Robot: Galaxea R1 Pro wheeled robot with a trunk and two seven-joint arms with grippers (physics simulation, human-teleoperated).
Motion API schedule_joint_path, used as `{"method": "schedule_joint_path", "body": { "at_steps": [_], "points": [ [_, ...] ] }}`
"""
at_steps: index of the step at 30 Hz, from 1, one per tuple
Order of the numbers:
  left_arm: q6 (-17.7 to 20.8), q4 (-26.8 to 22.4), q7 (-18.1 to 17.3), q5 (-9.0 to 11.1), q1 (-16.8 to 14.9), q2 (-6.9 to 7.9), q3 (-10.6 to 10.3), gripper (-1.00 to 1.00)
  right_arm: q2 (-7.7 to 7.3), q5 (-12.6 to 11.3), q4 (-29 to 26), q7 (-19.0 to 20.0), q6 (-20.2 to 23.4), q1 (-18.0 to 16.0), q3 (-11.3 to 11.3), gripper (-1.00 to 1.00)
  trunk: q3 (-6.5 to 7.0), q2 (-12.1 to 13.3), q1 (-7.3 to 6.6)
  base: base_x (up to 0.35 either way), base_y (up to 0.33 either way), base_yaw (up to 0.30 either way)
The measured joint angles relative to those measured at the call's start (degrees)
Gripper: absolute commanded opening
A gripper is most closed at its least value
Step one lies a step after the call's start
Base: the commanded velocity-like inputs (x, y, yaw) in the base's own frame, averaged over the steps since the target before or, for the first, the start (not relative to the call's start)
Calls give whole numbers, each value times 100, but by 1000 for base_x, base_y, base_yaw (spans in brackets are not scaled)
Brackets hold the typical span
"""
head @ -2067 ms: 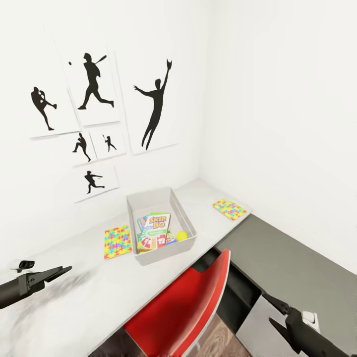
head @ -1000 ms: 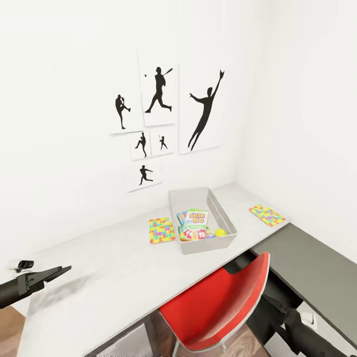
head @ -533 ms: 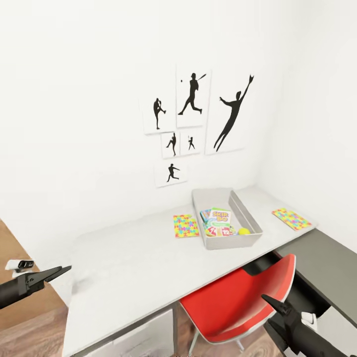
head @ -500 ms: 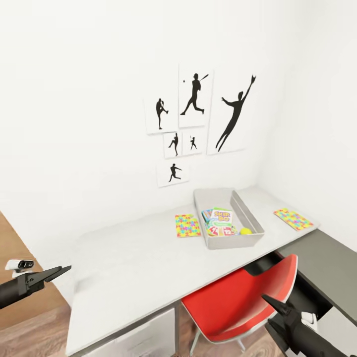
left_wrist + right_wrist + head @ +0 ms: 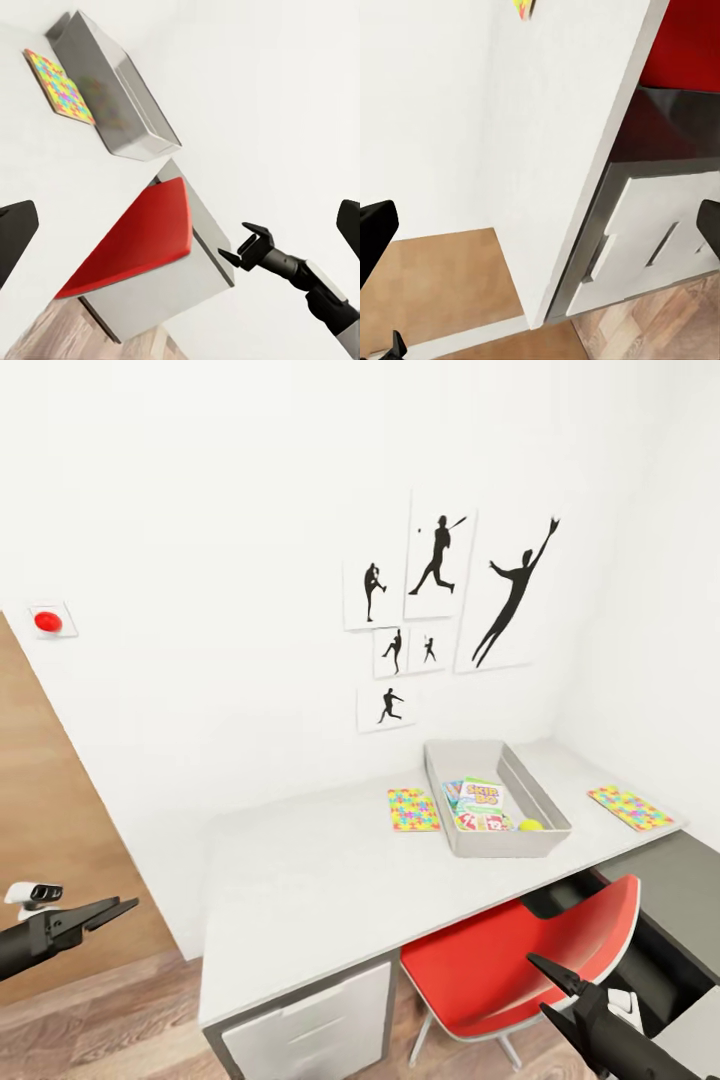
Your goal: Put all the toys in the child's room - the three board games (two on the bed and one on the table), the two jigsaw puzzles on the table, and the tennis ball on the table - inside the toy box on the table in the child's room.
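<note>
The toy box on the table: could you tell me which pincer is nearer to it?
Right. The right pincer is below the toy box, by the red chair; the left pincer hangs far off, past the table's other end.

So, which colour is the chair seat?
Red; the chair shows best in the head view.

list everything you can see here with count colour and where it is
toy box: 1, light grey, on the table near the wall
board games: colourful printed boxes, count unclear, inside the toy box
tennis ball: 1, yellow, inside the toy box
jigsaw puzzles: 2, multicolour, flat on the table, one on each side of the toy box
table: 1, pale grey-white
chair: 1, red, at the table
silhouette pictures: 6, black on white, wall
left gripper: 1, black, open
right gripper: 1, black, open
</note>
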Motion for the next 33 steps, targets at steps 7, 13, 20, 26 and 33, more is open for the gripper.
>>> {"method": "schedule_joint_path", "body": {
  "at_steps": [7, 13, 20, 26, 33],
  "points": [
    [126, 1, 0, -7, -4, 8, 28, 100, 0, 0, -1, 0, 0, 0, 0, 100, 2, 0, 0, -10, 10, 10],
    [163, 1, 0, -8, -5, 44, 44, 100, 3, 4, -7, 0, -2, 0, 0, 100, 2, 0, 0, -1, 1, 1],
    [174, 1, 0, -8, -6, 52, 48, 100, 10, 8, -21, 0, -8, 0, 0, 100, 2, 0, 0, 0, 0, 0],
    [176, 1, 0, -8, -7, 53, 44, 100, 11, 16, -56, 0, -9, 0, 4, 100, 2, 0, 0, 0, 0, 0],
    [177, 1, 0, -8, -7, 54, 44, 100, 11, 18, -68, 1, -9, 1, 2, 100, 2, 0, 0, 0, 0, 0]
  ]
}}
